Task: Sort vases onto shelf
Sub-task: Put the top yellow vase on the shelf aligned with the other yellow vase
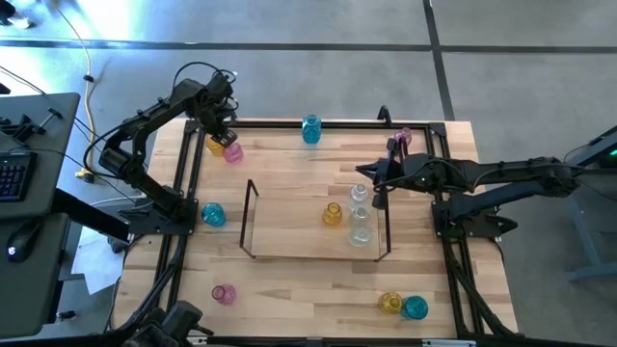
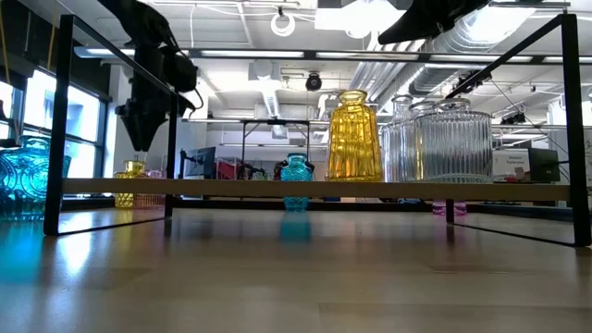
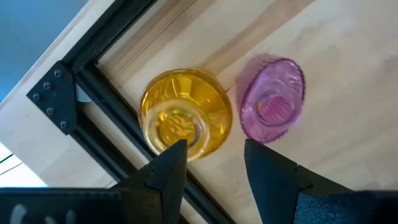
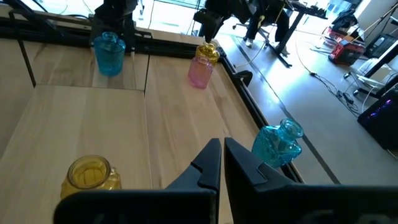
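A: Left wrist view has the left gripper (image 3: 211,163) hanging parted and empty over the yellow vase (image 3: 185,118), which stands at the tabletop (image 1: 289,280) corner touching the black frame (image 3: 106,118), pink vase (image 3: 272,98) just beside it.

B: Risk?

A: One finger could clip the pink neighbour and topple it, or catch the frame.

B: Right gripper (image 4: 221,163)?

A: Closed, empty, near the shelf (image 1: 253,217).

Glossy ribbed glass vases (image 2: 353,135) on a matt pale wood table (image 1: 289,275).
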Action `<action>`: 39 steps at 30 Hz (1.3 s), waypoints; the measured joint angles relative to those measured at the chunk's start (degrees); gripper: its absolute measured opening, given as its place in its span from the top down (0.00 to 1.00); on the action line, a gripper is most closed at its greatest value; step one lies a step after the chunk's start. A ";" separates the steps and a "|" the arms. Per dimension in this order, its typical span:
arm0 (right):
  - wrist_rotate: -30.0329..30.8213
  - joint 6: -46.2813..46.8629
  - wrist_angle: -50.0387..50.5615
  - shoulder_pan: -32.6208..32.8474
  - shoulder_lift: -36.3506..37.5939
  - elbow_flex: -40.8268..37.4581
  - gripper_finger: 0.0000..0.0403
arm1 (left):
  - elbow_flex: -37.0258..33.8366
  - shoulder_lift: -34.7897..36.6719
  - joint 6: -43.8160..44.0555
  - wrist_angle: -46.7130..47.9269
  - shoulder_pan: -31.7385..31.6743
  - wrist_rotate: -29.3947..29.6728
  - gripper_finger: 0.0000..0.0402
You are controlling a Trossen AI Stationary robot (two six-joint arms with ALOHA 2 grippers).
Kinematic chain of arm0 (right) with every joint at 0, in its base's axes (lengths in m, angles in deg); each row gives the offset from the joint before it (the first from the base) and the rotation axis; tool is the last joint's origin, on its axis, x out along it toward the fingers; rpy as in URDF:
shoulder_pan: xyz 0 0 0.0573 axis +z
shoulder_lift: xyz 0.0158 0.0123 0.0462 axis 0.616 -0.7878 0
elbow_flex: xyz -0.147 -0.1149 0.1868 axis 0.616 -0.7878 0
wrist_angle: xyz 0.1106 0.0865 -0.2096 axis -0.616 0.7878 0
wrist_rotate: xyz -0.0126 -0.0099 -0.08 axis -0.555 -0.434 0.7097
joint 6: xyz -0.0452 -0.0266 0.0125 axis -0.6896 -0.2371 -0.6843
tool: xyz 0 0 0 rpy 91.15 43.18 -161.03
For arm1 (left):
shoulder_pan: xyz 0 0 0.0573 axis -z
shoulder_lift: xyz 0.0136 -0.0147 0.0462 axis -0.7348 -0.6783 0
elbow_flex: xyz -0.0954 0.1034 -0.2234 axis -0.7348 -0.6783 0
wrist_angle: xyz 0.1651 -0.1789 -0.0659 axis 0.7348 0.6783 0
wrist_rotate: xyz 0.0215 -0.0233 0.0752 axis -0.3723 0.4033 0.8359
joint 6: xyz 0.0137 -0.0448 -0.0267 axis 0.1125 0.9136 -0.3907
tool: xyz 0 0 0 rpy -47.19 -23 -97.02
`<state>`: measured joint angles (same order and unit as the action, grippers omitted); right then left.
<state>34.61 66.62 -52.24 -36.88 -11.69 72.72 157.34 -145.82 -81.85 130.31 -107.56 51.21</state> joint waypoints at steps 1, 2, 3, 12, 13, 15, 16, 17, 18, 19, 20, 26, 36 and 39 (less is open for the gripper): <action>-0.01 0.04 0.00 0.00 0.00 0.00 1.00 | -0.60 0.00 -0.38 -0.87 -0.31 -0.01 0.63; -0.01 0.05 -0.01 0.00 0.00 0.00 1.00 | -1.08 0.00 -0.71 -1.35 -0.62 0.02 0.63; 0.00 0.05 -0.02 0.00 0.00 0.00 1.00 | -1.47 0.00 -0.73 -1.75 -0.78 0.04 0.63; -0.01 0.01 -0.67 0.00 0.00 0.00 1.00 | -1.68 -0.49 -1.19 -3.02 -0.97 0.47 0.63; 0.02 0.01 -0.68 0.00 0.00 0.00 1.00 | -1.68 -0.71 -1.12 -3.25 -0.97 0.52 0.63; -0.01 0.05 -0.66 0.00 0.00 0.00 1.00 | -1.68 -1.18 -0.89 -3.40 -0.97 0.50 0.63; -0.01 0.05 -0.66 0.00 0.00 0.00 1.00 | -1.68 -1.47 -0.86 -3.40 -0.97 0.50 0.63; 0.00 0.02 -0.66 0.00 0.00 0.00 1.00 | -1.70 -1.75 -0.83 -3.43 -0.97 0.50 0.63; -0.01 0.00 -0.64 0.00 0.00 0.00 1.00 | -1.71 -2.03 -0.80 -3.51 -0.97 0.50 0.63; -0.01 -0.01 -0.65 0.00 0.00 0.00 1.00 | -1.71 -2.24 -0.82 -3.61 -0.97 0.50 0.63; -0.01 -0.01 -0.63 0.00 0.00 0.00 1.00 | -1.71 -2.52 -0.78 -3.62 -0.97 0.50 0.63; 0.00 -0.08 -0.55 0.00 0.00 0.00 1.00 | -1.71 -4.93 -0.73 -3.55 -1.66 0.40 0.68; -0.01 0.05 0.90 0.00 0.00 0.00 1.00 | -1.71 -6.54 -1.82 -3.51 -2.48 0.54 0.86; -0.01 0.05 0.90 0.00 0.00 0.00 1.00 | -1.71 -6.47 -2.68 -3.46 -2.45 1.01 0.90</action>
<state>34.61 66.67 -51.34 -36.88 -11.69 72.72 155.63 -152.29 -84.53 126.85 -110.01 52.21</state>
